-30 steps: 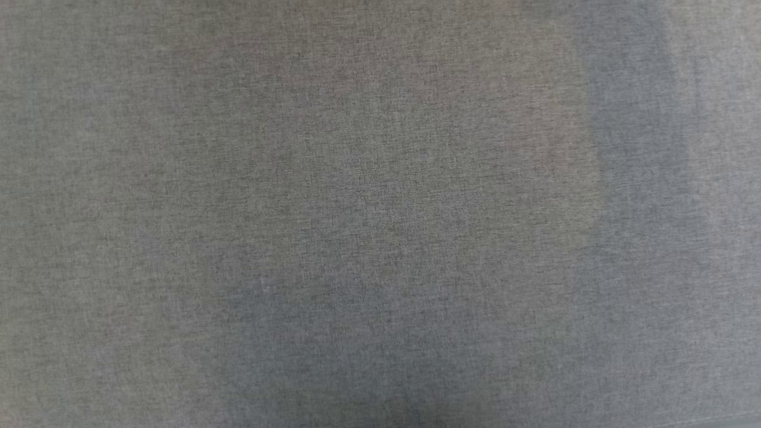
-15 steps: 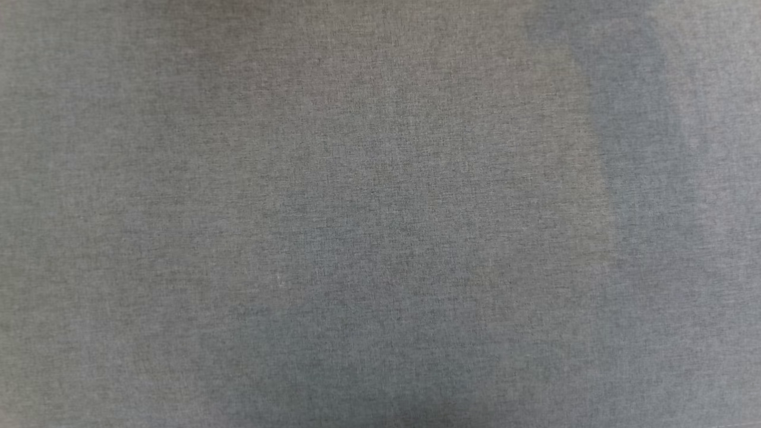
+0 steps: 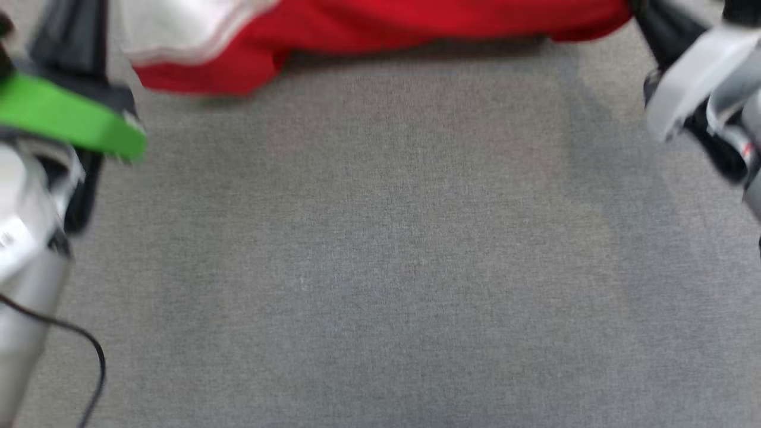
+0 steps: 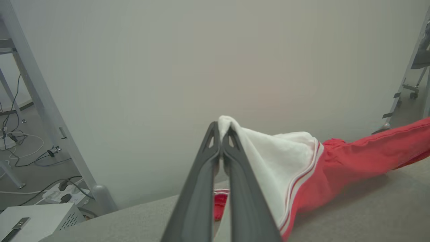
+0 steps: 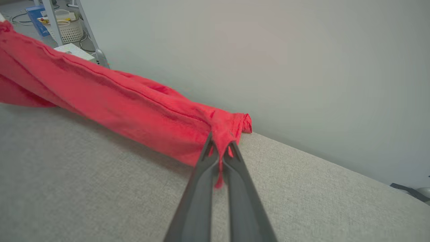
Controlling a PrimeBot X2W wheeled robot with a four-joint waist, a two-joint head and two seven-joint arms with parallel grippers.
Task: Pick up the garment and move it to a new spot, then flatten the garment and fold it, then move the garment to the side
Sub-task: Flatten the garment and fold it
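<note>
red garment (image 3: 380, 27) stretched left-right, sleeve leftward

The garment (image 3: 416, 24) is soft matt cloth, the table cover (image 3: 380, 267) coarse woven fabric.

There is one garment (image 3: 380, 24), red, with one white sleeve (image 4: 278, 151) in sight. There are two tools, the left tool (image 4: 221, 132) and the right tool (image 5: 220, 145), each with two dark fingers (image 4: 198, 188). They are over one grey cloth-covered tabletop (image 3: 380, 267). One green band (image 3: 65, 119) and one black cable (image 3: 95, 356) show at the left arm (image 3: 24, 238). Beyond the tabletop stand one white basket (image 5: 65, 30) and one white box with vent slots (image 4: 37, 218). Several loose cables (image 4: 30, 154) lie there too, too tangled to count.
</note>
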